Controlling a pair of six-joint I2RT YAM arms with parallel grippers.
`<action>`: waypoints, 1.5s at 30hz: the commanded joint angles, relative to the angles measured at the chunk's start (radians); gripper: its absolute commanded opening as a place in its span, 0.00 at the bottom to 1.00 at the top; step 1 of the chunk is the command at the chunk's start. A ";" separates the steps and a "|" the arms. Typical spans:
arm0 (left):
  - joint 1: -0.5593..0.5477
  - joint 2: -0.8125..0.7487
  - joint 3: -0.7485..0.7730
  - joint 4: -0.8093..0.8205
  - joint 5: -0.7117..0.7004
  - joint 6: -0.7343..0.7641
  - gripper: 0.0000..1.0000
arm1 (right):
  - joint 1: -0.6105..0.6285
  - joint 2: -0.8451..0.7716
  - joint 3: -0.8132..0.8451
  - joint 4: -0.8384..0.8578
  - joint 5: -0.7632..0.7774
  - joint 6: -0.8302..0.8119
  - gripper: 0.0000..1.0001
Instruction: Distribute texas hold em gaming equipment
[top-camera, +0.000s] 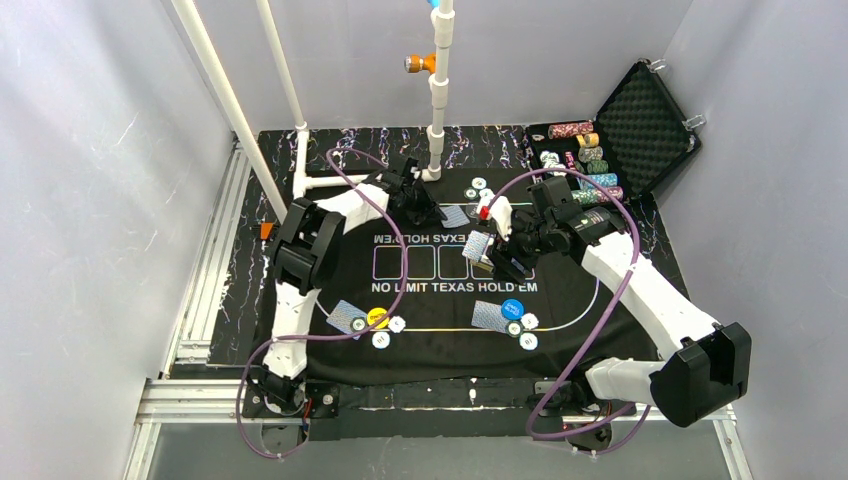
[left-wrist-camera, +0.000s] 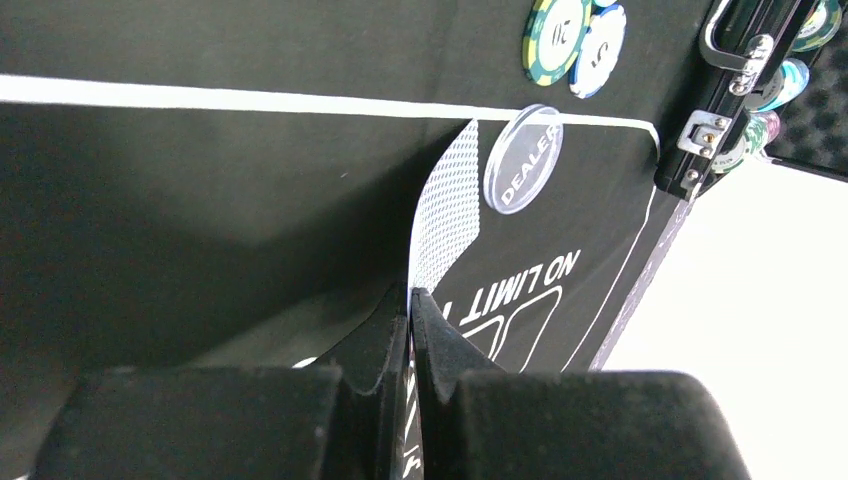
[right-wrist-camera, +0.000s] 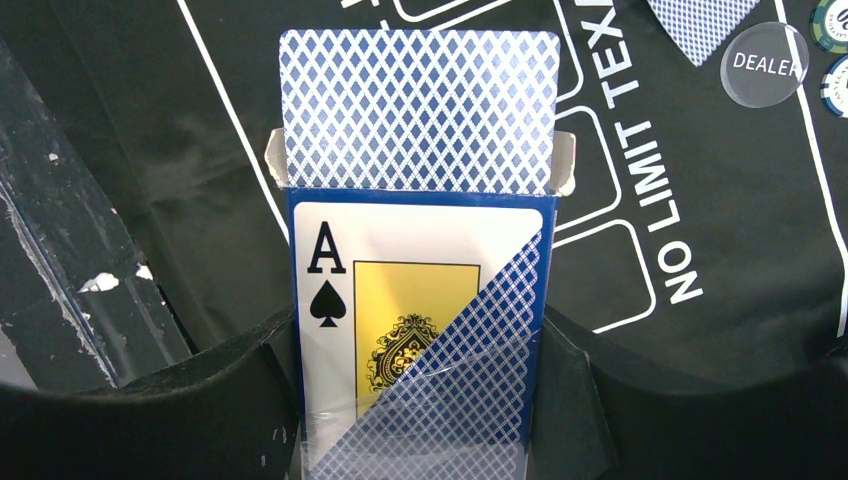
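Matt black cloth mat (top-camera: 440, 345), glossy cardboard card box (right-wrist-camera: 420, 300)

**Left arm** (top-camera: 291, 305): white moulded shells on the long links, with black boxy joint housings (top-camera: 305, 245) between them and a black base at the table edge.

**Right arm** (top-camera: 648, 290): same make, with white tapered links, a large black rounded block (top-camera: 705, 372) at one joint and a black wrist section.

**Purple cable** (top-camera: 600, 320), one per arm: thin and round, running outside the shells in wide loose loops from base to wrist.

**Left gripper** (left-wrist-camera: 410, 300): two matte black fingers (left-wrist-camera: 375, 350), smooth, with flat inner faces narrowing to thin tips, set on broad black blocks.

**Right gripper** (right-wrist-camera: 420, 400): black fingers (right-wrist-camera: 225, 385) of the same matte finish, with rounded shoulders.

Screws and markings are too small to tell.
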 joint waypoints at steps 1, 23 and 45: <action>-0.034 0.047 0.101 -0.002 -0.025 -0.052 0.00 | -0.007 -0.025 0.060 0.023 -0.038 -0.001 0.01; 0.001 -0.090 0.042 -0.046 -0.014 0.031 0.74 | -0.015 -0.057 0.022 0.023 -0.048 -0.011 0.01; -0.040 -0.656 -0.431 0.057 0.671 0.426 0.92 | 0.095 0.019 0.030 -0.044 -0.086 -0.117 0.01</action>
